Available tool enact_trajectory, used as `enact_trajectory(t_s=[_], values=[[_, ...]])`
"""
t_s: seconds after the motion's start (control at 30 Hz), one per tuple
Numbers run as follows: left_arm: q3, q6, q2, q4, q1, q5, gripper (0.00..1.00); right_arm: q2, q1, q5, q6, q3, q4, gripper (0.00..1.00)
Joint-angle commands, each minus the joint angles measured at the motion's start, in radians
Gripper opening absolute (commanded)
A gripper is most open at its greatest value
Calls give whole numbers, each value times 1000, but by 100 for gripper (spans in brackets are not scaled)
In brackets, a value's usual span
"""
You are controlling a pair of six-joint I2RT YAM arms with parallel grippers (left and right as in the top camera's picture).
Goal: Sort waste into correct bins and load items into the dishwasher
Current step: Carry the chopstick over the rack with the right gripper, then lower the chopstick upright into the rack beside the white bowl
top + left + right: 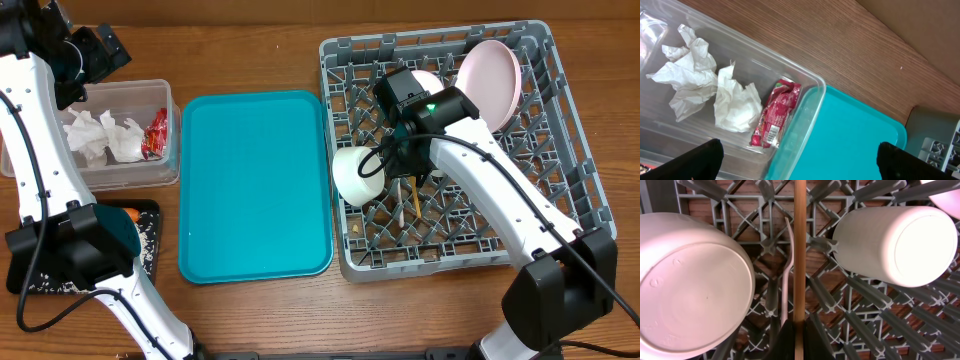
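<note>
My right gripper (799,332) is shut on the thin wooden stick (799,250) and holds it over the grey dish rack (560,150). In the rack are a white bowl (690,285), a second white vessel (895,245), the white fork (787,270) and the pink plate (490,78). My left gripper (800,165) is open and empty above the clear tub (805,115), which holds napkin balls (737,102) and the red wrapper (777,115). The black tray (152,245) holds the carrot (131,213) and rice.
The teal serving tray (255,185) lies bare between the bins and the rack. The left arm's links cross the black tray's left half. The rack's upright pegs surround the stick. Bare wooden table shows along the front edge.
</note>
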State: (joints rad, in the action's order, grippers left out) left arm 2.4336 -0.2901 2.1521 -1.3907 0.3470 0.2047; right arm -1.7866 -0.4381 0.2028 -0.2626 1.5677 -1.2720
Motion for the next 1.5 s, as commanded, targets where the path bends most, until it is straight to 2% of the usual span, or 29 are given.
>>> enact_trajectory(t_s=[0.0,0.77,1.47], values=[[24,-13,-41,0,0,-4,100,10,9,17,2,-3,10,4],[25,-13,-41,0,0,-3,100,6,69,18,1,-8,29,4],[24,-13,-41,0,0,-4,100,6,68,-34,3,-109,93,4]])
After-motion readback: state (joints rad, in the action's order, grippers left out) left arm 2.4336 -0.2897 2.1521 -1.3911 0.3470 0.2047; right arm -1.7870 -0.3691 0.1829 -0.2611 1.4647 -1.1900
